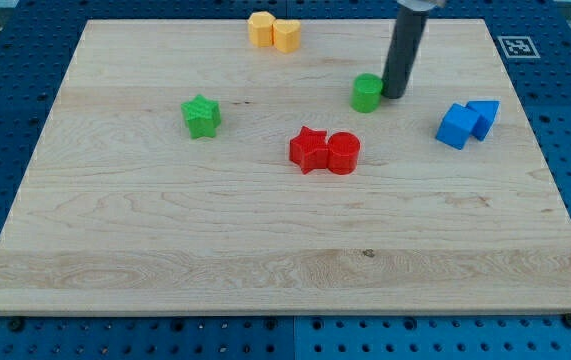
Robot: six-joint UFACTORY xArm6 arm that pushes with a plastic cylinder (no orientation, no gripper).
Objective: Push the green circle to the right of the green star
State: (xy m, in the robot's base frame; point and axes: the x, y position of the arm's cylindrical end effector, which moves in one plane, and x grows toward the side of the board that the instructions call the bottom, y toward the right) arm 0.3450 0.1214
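Observation:
The green circle (367, 92) stands on the wooden board in the upper right middle of the view. The green star (201, 115) lies well to its left, in the upper left part of the board. My tip (395, 96) is down on the board right beside the green circle, at its right side, touching it or nearly so. The dark rod rises from there to the view's top edge.
A red star (309, 149) and a red circle (344, 153) sit together below the green circle. Two yellow blocks (273, 31) sit at the board's top edge. Two blue blocks (467, 122) lie at the right. The board's rim (285, 308) meets a blue perforated table.

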